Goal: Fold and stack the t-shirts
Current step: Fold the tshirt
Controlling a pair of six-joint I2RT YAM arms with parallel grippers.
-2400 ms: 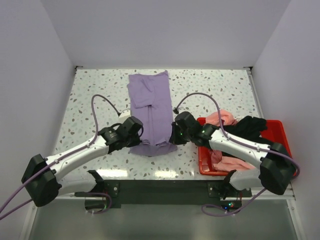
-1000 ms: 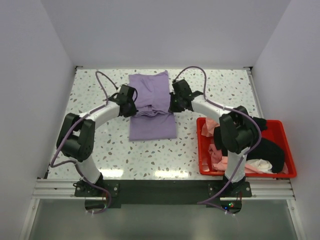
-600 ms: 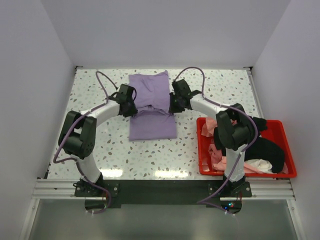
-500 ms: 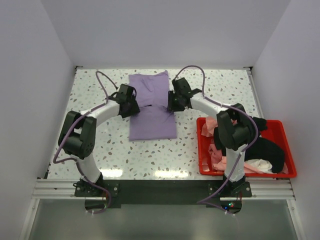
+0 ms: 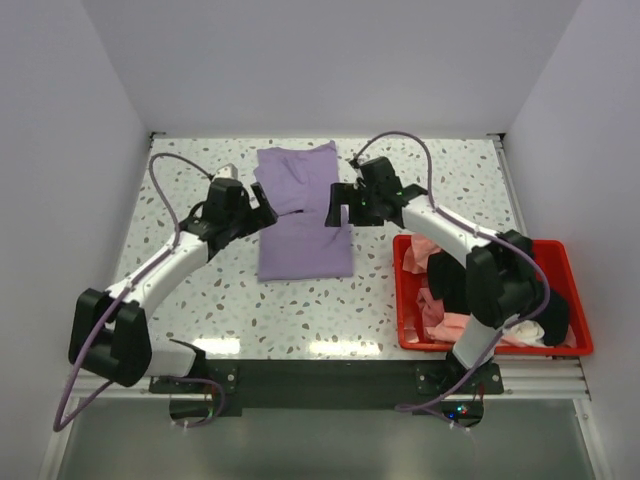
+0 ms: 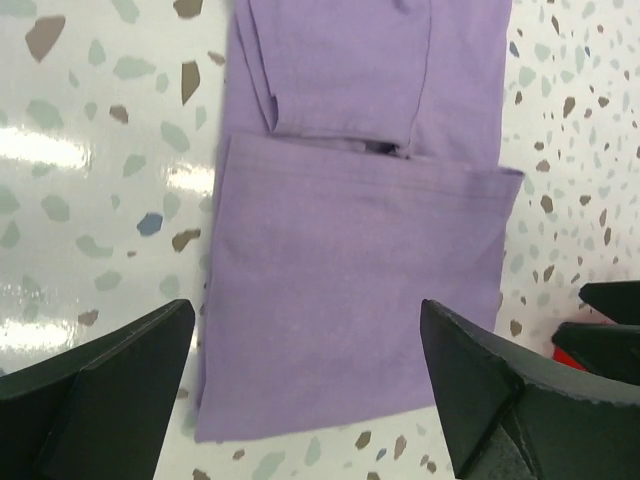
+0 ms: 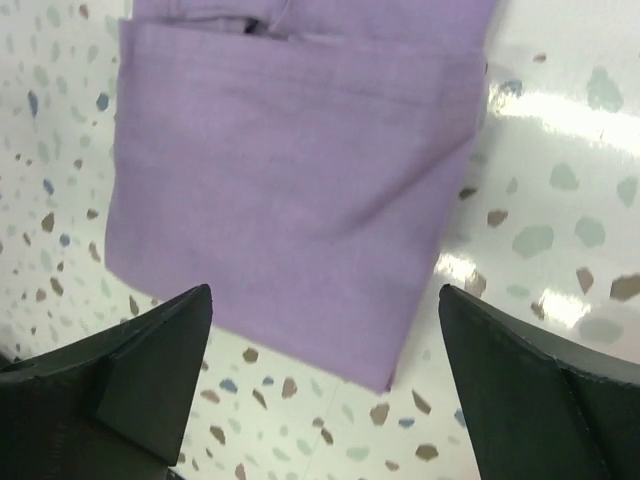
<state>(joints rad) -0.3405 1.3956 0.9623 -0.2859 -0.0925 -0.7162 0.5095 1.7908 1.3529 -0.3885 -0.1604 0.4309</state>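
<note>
**Left gripper [image 5: 262, 214] and right gripper [image 5: 333, 207] both gaping wide, nothing held**

Got the pair hanging above the lavender t-shirt [image 5: 305, 215], one over each side edge, fingertips facing each other across the cloth. Not touching it, going by the wrist cams: just black fingers [image 6: 100, 390] splayed out at the bottom corners, with plain purple in between.

Left arm: elbow slung out low at the near left, forearm running diagonally back and to the right, wrist ending up just beside the shirt's left edge. Right arm: elbow parked over the red bin [image 5: 490, 349], forearm swung back and left, wrist just beside the shirt's right edge. Pretty much mirror poses.

As for the shirt: lying flat on the speckled table [image 5: 420, 170], roughly centred left to right, towards the far side. Folded narrow lengthwise, near part doubled over onto the far part, crosswise edge sitting about level with the two grippers. Small dark pucker at that edge; can't tell what.

Over in the bin at the near right: salmon-pink t-shirt [image 5: 419, 243], black t-shirt [image 5: 505, 250] and a scrap of white t-shirt [image 5: 527, 330], all bunched up together.
</note>
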